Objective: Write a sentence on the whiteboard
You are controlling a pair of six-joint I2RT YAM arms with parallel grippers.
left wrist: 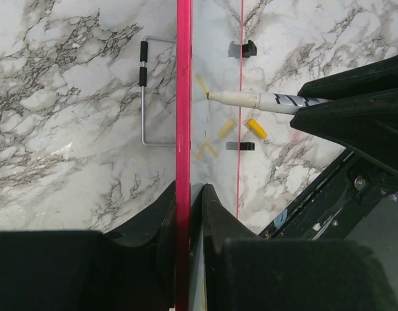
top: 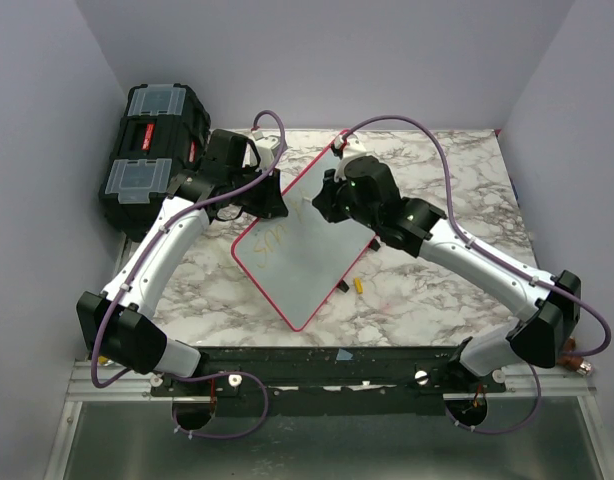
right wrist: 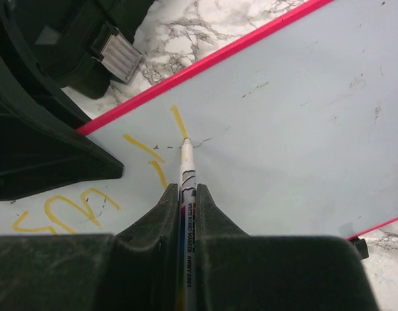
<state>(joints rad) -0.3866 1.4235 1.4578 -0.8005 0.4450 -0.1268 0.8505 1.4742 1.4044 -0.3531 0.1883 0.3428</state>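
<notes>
The whiteboard [top: 302, 262], white with a pink-red frame, lies slanted across the marble table. My left gripper [top: 274, 204] is shut on its left frame edge [left wrist: 183, 97], one finger on each side [left wrist: 189, 191]. My right gripper [top: 322, 203] [right wrist: 187, 189] is shut on a white marker [right wrist: 186, 170]. The marker's tip touches the board [right wrist: 303, 110] at the foot of a short yellow stroke [right wrist: 178, 120]. Yellow letters of the sentence [right wrist: 69, 210] run to the left of the tip. From the left wrist, the marker [left wrist: 264, 100] comes in from the right and touches the board.
A black toolbox [top: 152, 150] stands at the back left, close behind my left gripper. A yellow marker cap [top: 358, 285] [left wrist: 256, 128] lies on the table by the board's right edge. A bent wire stand [left wrist: 147, 91] lies left of the frame. Black clips [left wrist: 243, 48] sit on the board's right edge.
</notes>
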